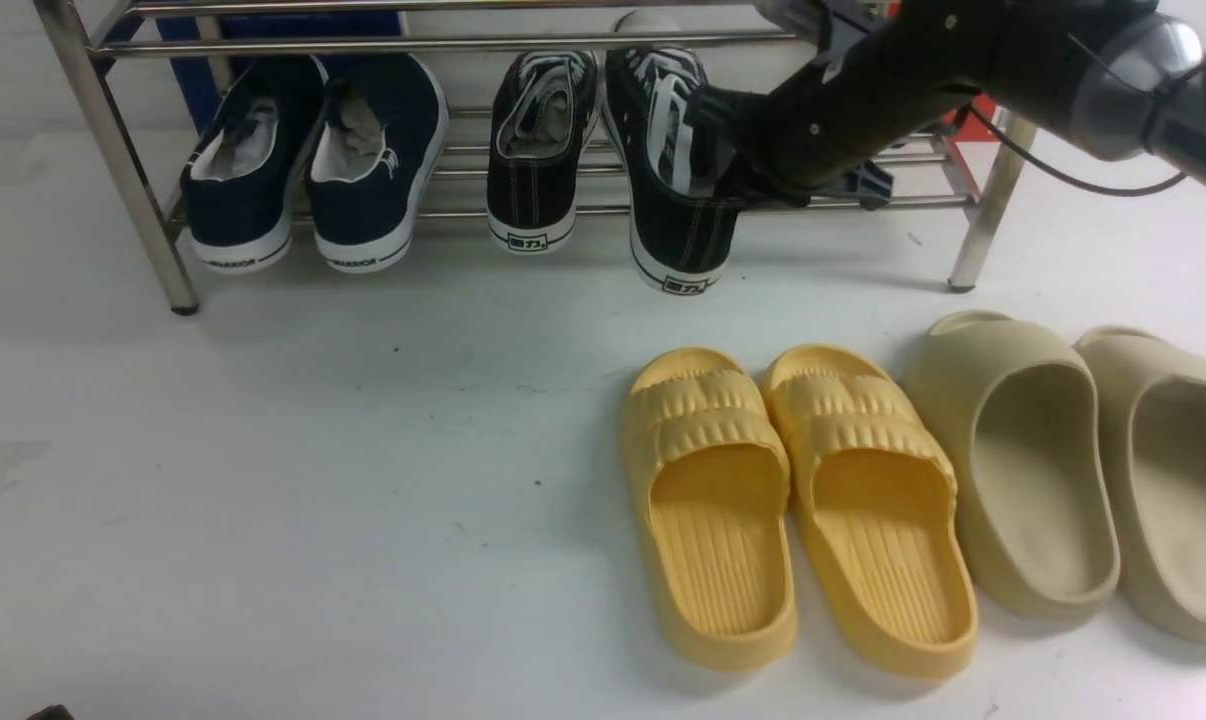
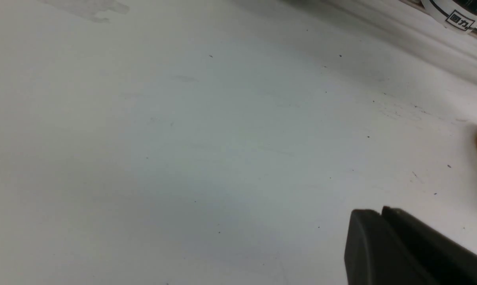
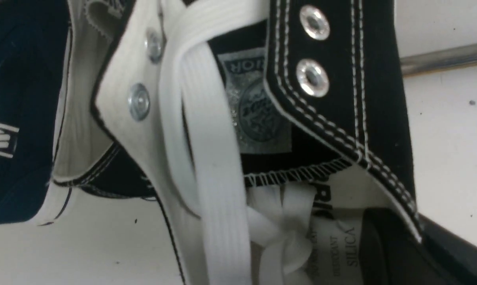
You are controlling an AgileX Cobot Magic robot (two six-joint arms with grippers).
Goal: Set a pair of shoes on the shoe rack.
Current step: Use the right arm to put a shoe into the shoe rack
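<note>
Front: my right end effector (image 1: 738, 170) grips the right sneaker (image 1: 668, 150) by its side wall. It's on the shoe rack (image 1: 363, 44) lower tier, heel overhanging, beside the left sneaker (image 1: 543, 140).
Left wrist: left end effector (image 2: 381, 237) closed, over the tabletop (image 2: 183, 138).
Right wrist: one finger (image 3: 381, 245) is inside the sneaker collar.

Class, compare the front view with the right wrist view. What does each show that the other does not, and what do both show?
Only the front view: the shoe rack with its upright legs, the yellow slides and the beige slides in front of it.

Only the right wrist view: the metal eyelets, the tongue label and a silica desiccant packet inside the shoe.

Both: the black sneaker with its white laces, gripped by the right end effector.
</note>
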